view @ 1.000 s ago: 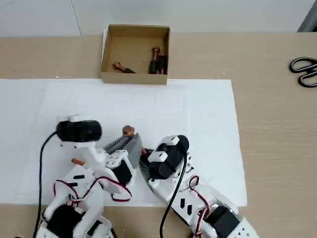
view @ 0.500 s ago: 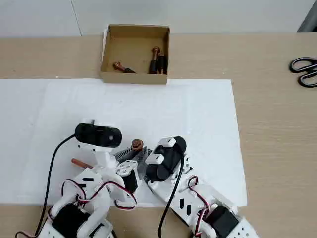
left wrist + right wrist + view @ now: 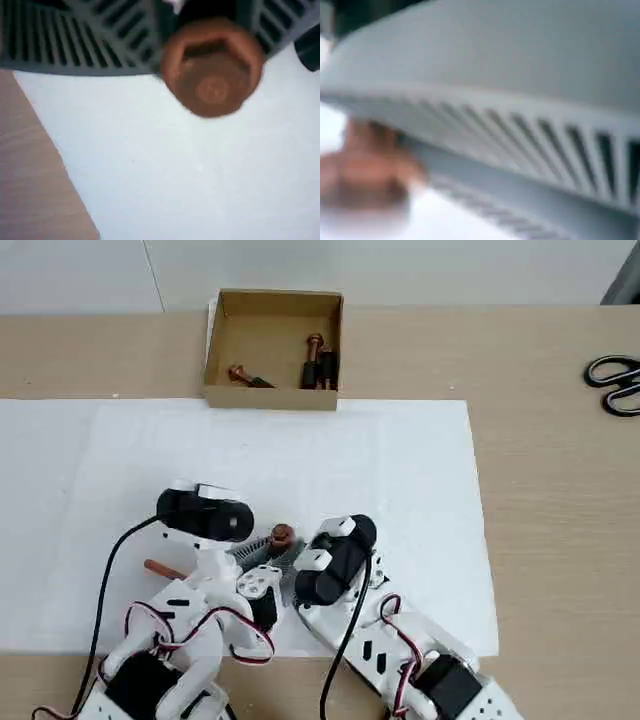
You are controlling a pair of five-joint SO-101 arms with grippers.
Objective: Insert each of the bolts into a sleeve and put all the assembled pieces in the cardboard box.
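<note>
Left arm has swung in toward 4 o'clock over the last second, bringing its held bolt close up to the right arm, which barely shifted. One spare bolt lies loose on the white sheet, at 9 o'clock from the left gripper. Left gripper is pinched on the bolt, copper head sticking out past the ribbed fingers. Something dark sits just behind the head, possibly a sleeve, too blurred to call. At 12 o'clock, well apart, the cardboard box already holds assembled pieces. At 4 o'clock from the bolt head, just beside it, is the right gripper; cannot tell whether it is spread or closed, or what it carries. Judgement: insertion step in hand. To do it well, keep the bolt's axis in line with the sleeve bore, feed slowly, hold the pinch firm so the bolt does not pivot, and release only once seated. Risk: a skewed approach jams.
</note>
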